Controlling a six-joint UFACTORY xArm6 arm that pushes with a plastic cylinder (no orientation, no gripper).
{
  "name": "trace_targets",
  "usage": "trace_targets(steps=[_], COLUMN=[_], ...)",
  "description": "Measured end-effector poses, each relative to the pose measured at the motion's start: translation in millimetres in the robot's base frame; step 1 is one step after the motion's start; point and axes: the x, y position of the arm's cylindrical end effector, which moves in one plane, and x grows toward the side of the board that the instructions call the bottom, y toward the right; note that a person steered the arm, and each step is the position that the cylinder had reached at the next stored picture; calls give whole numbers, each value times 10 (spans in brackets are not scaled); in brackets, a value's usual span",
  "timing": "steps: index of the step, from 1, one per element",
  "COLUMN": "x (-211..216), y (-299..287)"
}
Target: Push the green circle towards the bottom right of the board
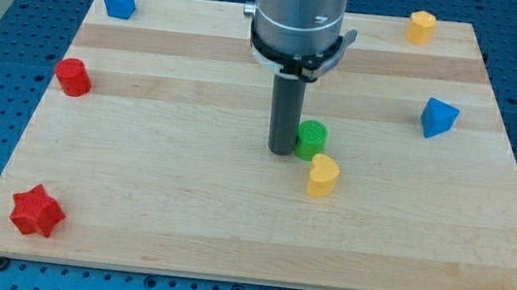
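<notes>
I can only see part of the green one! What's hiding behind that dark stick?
My tip covers the left edge of the green circle. The yellow heart sits just below the circle. The covered edge cannot be seen.

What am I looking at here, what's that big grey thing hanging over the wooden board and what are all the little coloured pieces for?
The grey cylinder is the end of a robot arm. It has no hand: it ends in a straight dark rod, and my tip slides over the wooden board to push blocks about. Nothing is held. There is only one picture, looking down at the board at a slant; where the camera is mounted isn't known.

The pieces are small blocks. The green circle sits right beside my tip, on its right side in the view, and a yellow heart lies just below it. Further off are a blue block at top left, a yellow block at top right, a blue block at right, a red block at left and a red star at bottom left.
</notes>
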Motion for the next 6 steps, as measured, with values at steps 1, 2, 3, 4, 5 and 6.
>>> trace_targets(steps=[1,2,3,4,5,6], x=[-242,-226,80,234,378,543], y=[-5,254,529,755,978,1155])
